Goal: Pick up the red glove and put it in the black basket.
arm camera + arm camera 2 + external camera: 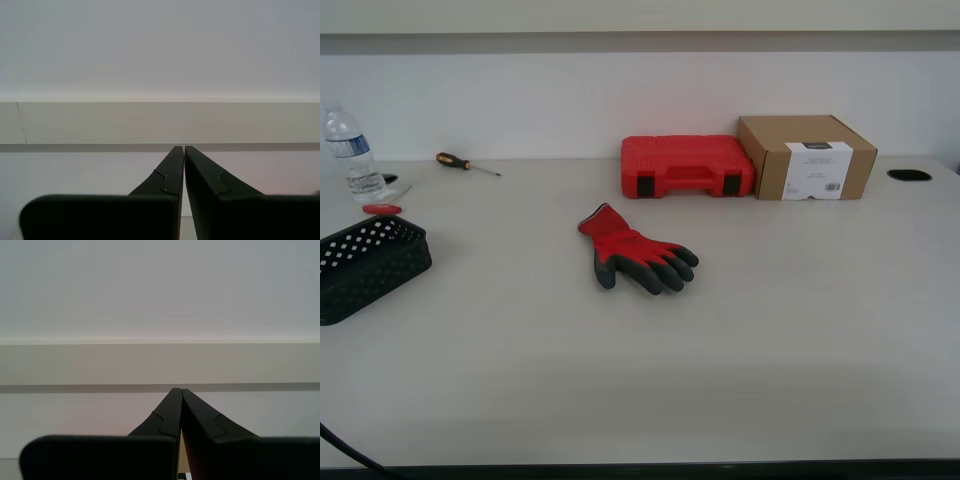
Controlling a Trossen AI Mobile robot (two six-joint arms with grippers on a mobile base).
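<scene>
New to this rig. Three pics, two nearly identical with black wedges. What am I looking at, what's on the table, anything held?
It's a mobile robot with two arms. The wide picture comes from a camera on its body; neither arm shows there. The other two come from cameras on each arm's hand: the black wedges are my first hand and my second hand, both closed, empty, facing a wall.

On the table: the red glove mid-table, the black basket at the exterior view's left, a red tool case, a cardboard box, a screwdriver, a water bottle and a small flat red object. Nothing is held.
</scene>
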